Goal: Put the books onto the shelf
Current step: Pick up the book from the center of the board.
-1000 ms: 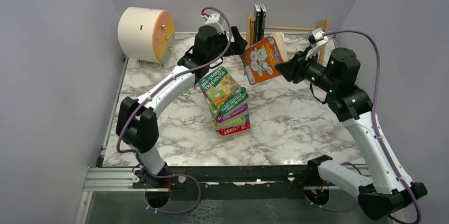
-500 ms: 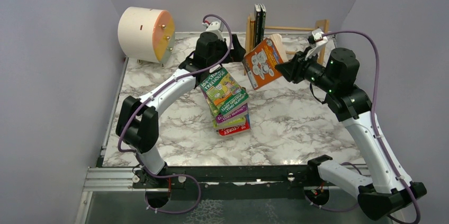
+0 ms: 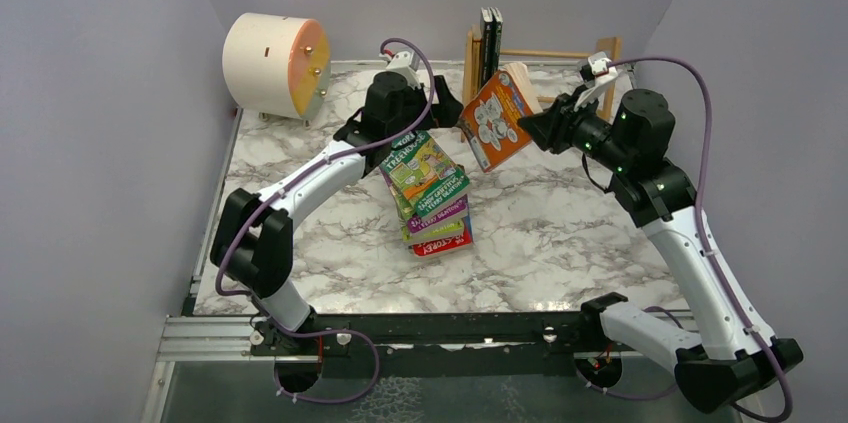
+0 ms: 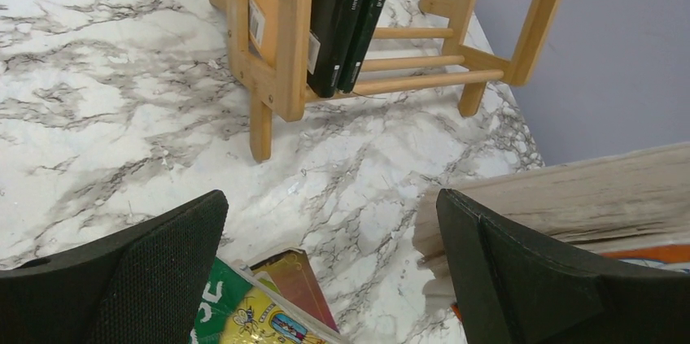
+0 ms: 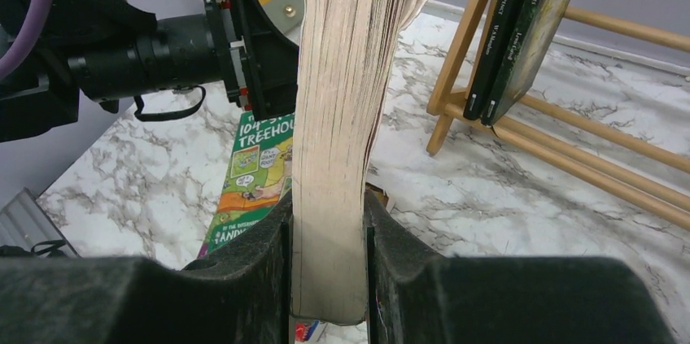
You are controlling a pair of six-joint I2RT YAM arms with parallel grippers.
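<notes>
I have my right gripper (image 5: 327, 275) clamped on the orange book (image 3: 495, 121), pale page edges fanning out beyond the jaws, cover apparently cartoon-printed.

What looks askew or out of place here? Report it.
The book stack on the table is fanned crookedly, not squared. The orange book in the right fingers hangs tilted, pages splaying. Nothing spilled.

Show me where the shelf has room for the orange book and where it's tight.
Free: the shelf rails between the two dark books and the right end frame; the table right of the stack. Crowded: before the shelf's left end, where the left end effector, the orange book and the stack bunch.
</notes>
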